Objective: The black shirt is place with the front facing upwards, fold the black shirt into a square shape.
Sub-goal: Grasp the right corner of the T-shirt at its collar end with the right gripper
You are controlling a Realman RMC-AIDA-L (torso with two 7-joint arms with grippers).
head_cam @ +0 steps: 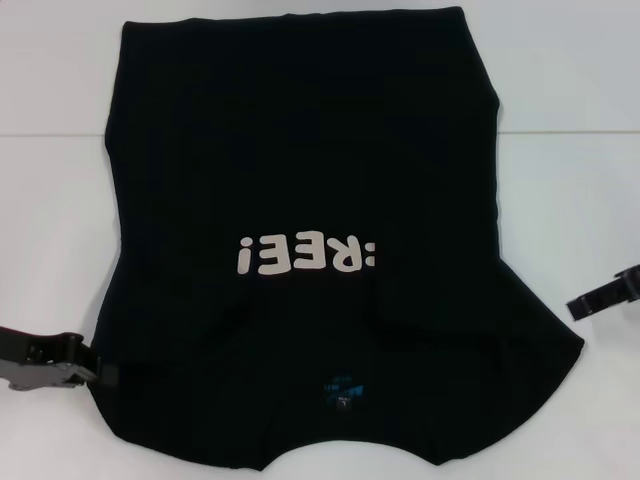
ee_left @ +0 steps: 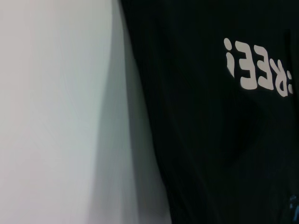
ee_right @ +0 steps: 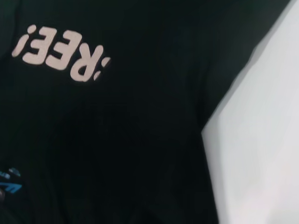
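The black shirt (head_cam: pixel 300 150) lies flat on the white table (head_cam: pixel 560 120), collar toward me, its white lettering (head_cam: pixel 305 255) upside down. A flap folded in from the right covers the first letter. The blue neck label (head_cam: pixel 340 392) shows near the front. My left gripper (head_cam: pixel 100 375) rests at the shirt's front-left edge, touching the cloth. My right gripper (head_cam: pixel 600 290) hangs open to the right of the shirt, apart from it and holding nothing. The left wrist view shows the shirt (ee_left: pixel 210 140) and lettering (ee_left: pixel 257 70). The right wrist view shows the shirt (ee_right: pixel 117 140), lettering (ee_right: pixel 60 51) and label (ee_right: pixel 11 186).
Bare white table (ee_left: pixel 46 116) borders the shirt on the left and right (ee_right: pixel 266 140). A seam line crosses the table (head_cam: pixel 570 133) behind the shirt's middle. The shirt's collar end lies in view just short of the front edge.
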